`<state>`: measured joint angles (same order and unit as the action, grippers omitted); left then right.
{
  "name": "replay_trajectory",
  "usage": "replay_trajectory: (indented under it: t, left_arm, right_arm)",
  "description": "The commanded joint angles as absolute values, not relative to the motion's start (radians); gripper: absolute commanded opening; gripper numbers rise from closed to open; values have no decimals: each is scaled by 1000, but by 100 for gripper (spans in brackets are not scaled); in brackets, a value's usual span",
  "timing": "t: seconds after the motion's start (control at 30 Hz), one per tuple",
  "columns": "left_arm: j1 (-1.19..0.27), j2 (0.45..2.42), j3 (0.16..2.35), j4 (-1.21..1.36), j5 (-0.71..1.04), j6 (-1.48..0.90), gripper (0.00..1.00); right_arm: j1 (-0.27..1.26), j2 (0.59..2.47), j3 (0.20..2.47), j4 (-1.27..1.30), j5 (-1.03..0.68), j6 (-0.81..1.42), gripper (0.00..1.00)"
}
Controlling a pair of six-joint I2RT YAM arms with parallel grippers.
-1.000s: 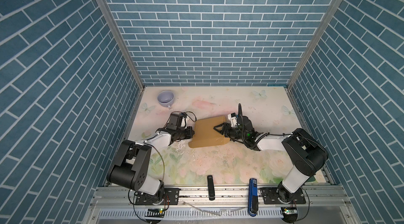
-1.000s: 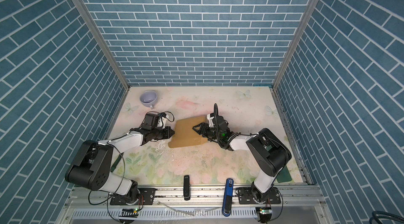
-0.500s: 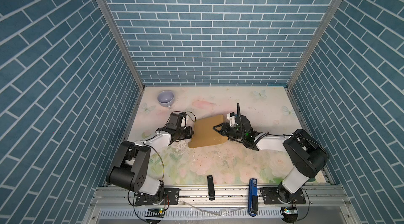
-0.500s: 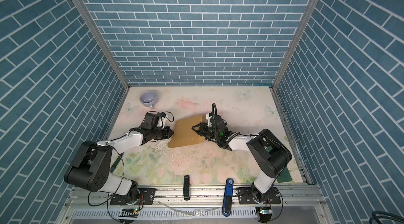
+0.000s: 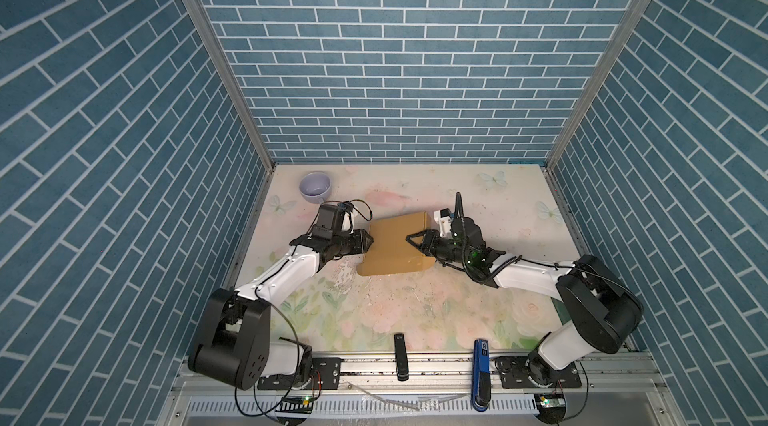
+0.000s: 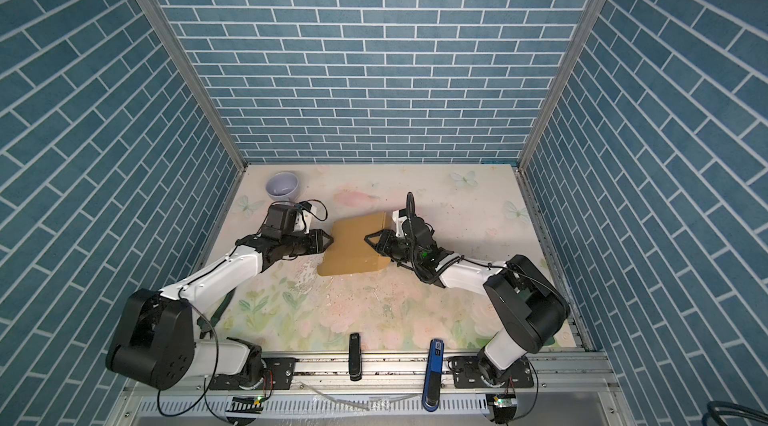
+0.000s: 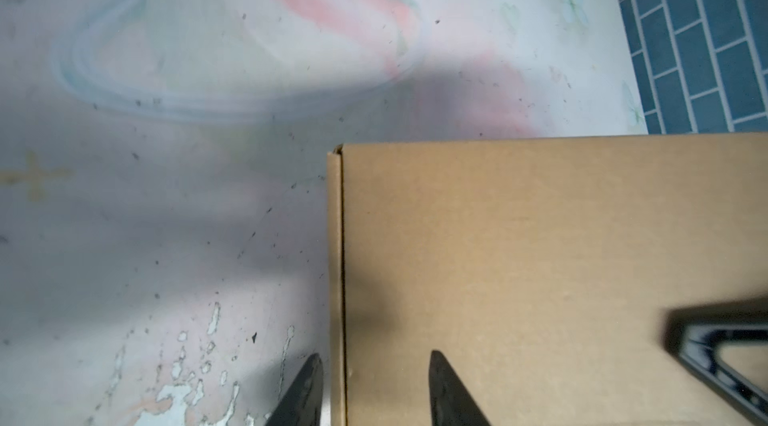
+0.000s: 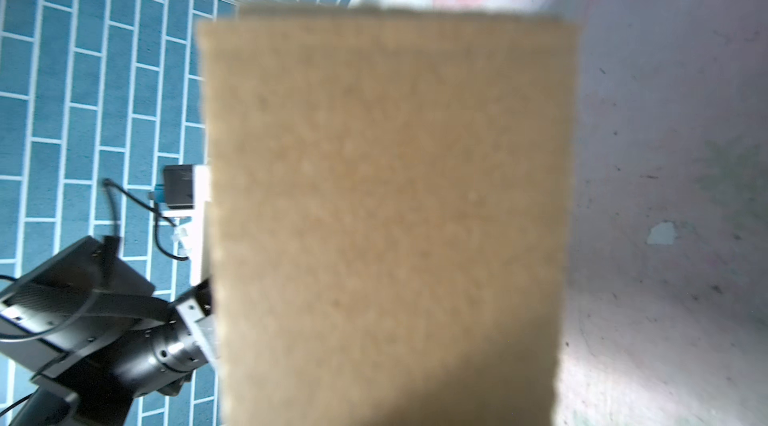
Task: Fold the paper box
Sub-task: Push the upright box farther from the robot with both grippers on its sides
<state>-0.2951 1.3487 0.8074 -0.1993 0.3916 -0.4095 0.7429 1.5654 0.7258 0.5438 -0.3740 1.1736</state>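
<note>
The paper box point(image 5: 395, 247) is a tan cardboard mailer, folded into a shallow closed shape, and is held up above mid-table by my right gripper. My left gripper point(image 5: 369, 241) is at its left side. In the left wrist view the gripper point(image 7: 376, 390) is open and straddles the box's point(image 7: 519, 257) side wall: one finger is outside it, the other over the lid. My right gripper point(image 5: 414, 239) reaches over the lid from the right. One of its fingers point(image 7: 681, 332) shows above the lid. In the right wrist view blurred cardboard point(image 8: 386, 195) hides its jaws.
A lavender cup point(image 5: 315, 187) stands at the far left, behind the left arm. A black bar point(image 5: 400, 355) and a blue bar point(image 5: 481, 365) lie on the front rail. Blue brick walls close in the table on three sides.
The left gripper's jaws have parted at the box's left side. The right gripper has risen a little. The box has been lifted a little.
</note>
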Motion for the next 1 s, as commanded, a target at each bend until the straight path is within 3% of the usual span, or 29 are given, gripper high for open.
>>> replay_trajectory:
  t: [0.0,0.43,0.73,0.97]
  left_arm:
    - [-275,1290,883,-282,383,-395,52]
    - [-207,1190,1051,-399,431,-374,99]
    - [-204,1101,970,-310,454,-365,100]
    - [-204,1144,855,-84,646,-485,100]
  right_arm:
    - [736,1508,710,520,-354,1139,29]
    - [644,1317,722,314,-404,1020,28]
    - [526,1196,765,134,-545,891,28]
    - [459,1197,816,129,-690,859,28]
